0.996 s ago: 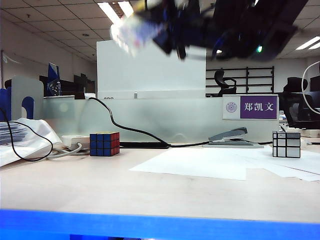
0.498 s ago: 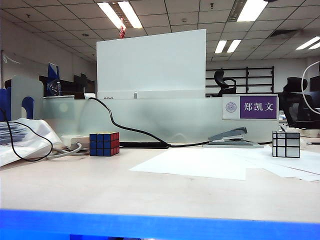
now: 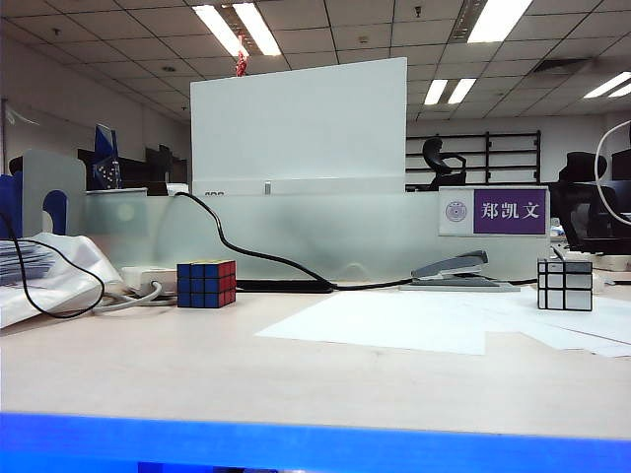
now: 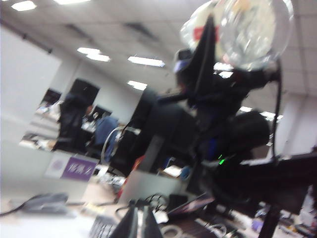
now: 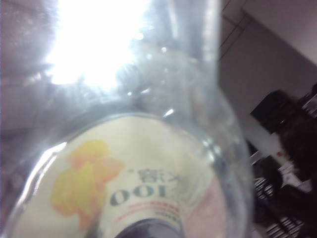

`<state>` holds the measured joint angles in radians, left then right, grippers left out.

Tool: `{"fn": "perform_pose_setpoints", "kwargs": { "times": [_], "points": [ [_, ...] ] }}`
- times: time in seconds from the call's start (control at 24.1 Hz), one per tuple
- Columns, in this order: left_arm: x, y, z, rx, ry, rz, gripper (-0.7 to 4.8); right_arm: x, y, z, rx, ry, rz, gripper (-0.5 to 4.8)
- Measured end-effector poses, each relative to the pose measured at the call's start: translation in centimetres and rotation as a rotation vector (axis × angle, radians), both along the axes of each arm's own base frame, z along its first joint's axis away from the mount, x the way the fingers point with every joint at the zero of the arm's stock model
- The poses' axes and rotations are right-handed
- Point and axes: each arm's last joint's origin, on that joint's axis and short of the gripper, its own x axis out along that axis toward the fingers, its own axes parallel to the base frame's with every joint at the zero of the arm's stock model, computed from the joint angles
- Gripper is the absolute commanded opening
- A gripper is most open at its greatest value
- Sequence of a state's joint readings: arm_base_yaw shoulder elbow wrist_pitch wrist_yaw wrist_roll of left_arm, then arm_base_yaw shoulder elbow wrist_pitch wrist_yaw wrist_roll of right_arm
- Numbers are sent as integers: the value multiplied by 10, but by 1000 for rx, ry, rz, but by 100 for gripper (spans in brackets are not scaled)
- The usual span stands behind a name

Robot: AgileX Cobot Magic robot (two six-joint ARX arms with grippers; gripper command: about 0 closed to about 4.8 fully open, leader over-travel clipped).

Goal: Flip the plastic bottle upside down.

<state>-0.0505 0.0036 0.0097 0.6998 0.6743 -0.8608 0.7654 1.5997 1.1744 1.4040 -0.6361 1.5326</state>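
Fluorescent ceiling panels light an open office, and the pale wooden desk (image 3: 296, 379) in front of me carries only small things; neither arm shows in the exterior view. The action is overhead. In the left wrist view the right arm's black gripper (image 4: 233, 74) is raised toward the ceiling with the clear plastic bottle (image 4: 250, 29) clamped in it, the bottle's round transparent end turned to the camera and a bit of red and white label beside it. The right wrist view is nearly filled by that same bottle (image 5: 138, 163): glare through the clear wall, and a white label with a yellow-orange blotch and green print lying close against the lens. The right gripper's fingers are not visible there, but the bottle sits pinned between its dark jaws in the other view, at a middling width. The left gripper (image 4: 138, 225) shows as two dark fingertips pressed together, holding nothing, pointing out across the room.

Down on the desk, a blue and red puzzle cube (image 3: 206, 284) stands left of centre, just beside a white power strip (image 3: 146, 279), and from the right of the cube a black cable (image 3: 246, 254) snakes up over the frosted partition. A grey stapler (image 3: 455, 271) lies by the partition under a purple name plate (image 3: 509, 211), and a silver mirror cube (image 3: 565, 285) stands at the right on loose white paper sheets (image 3: 414, 320). A white board (image 3: 296, 128) rises behind.
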Motion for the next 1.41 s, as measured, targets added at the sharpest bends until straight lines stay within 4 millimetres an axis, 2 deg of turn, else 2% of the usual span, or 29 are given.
{"fn": "perform_pose_setpoints", "kwargs": {
  "times": [0.04,0.08,0.12,0.17,0.29,0.41,0.54,0.75,1.12,1.41],
  "points": [
    [-2,0,3,-22,-12,-23,207,-5,6,0,-1,0,16,-7],
    [-5,0,7,-46,-19,-46,301,-10,10,0,0,-8,28,-7],
    [-10,0,18,-68,-40,-70,405,-15,14,0,0,-15,39,-7],
    [-18,1,33,-85,-85,-89,479,-17,16,-1,-3,-15,46,-7],
    [-40,2,67,-101,-202,-115,479,-20,21,-2,-10,1,49,-7],
    [-53,2,88,-98,-231,-142,479,-31,32,-3,-10,13,59,-7],
    [-52,2,88,-122,-155,-184,479,-39,39,-4,-14,16,68,-7],
    [-50,3,88,-158,-128,-163,479,-52,48,-4,-8,21,89,-7],
    [-32,2,84,-150,-27,-117,479,-71,68,-11,-82,24,77,-7],
    [-33,2,86,-156,-51,-135,479,-68,69,-12,-84,-1,-1,-7]
  ]
}}
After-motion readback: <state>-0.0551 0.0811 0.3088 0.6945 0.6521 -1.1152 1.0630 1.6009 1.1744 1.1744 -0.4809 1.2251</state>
